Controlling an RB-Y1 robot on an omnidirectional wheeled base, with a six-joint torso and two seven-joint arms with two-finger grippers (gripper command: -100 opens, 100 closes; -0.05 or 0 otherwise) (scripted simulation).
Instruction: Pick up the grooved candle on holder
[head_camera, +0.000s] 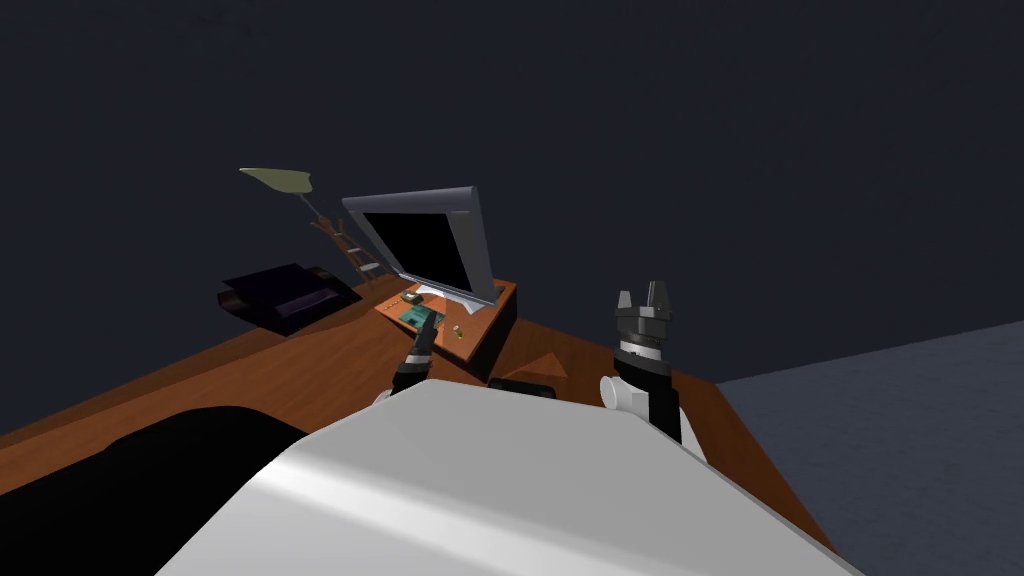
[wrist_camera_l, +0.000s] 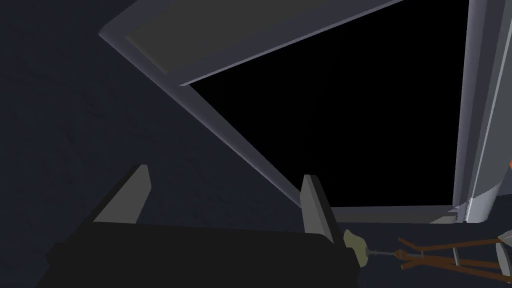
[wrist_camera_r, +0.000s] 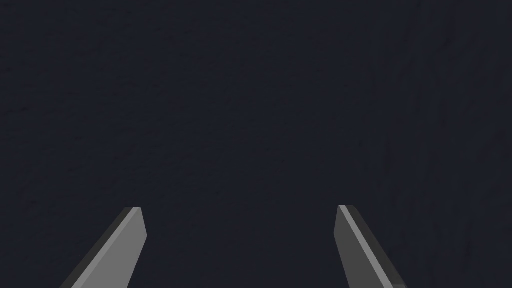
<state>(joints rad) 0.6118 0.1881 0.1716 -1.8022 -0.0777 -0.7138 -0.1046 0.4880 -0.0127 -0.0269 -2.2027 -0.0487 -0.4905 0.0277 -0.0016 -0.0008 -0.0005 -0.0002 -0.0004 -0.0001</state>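
Left end effector (head_camera: 427, 333), fingers apart and empty, hovers just left of small yellowish candle (head_camera: 456, 331) on desk below monitor (head_camera: 425, 245); right end effector (head_camera: 645, 297), also spread, raised well apart.

Small yellowish candle (head_camera: 456, 331) sits on wooden desk (head_camera: 482, 320)

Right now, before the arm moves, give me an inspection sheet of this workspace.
Surface: brown wooden desk, standing on a wooden floor.
Job's things: small yellowish object on the desk, probably the candle; too small to tell grooves.
Clutter: monitor, lamp, dark box, green item.
Grippers: left gripper open, near the desk, facing the monitor; right gripper open, raised to the right of the desk.
Cables: nothing seen.
Surroundings: dark wall, grey wall at right, brown wooden floor.
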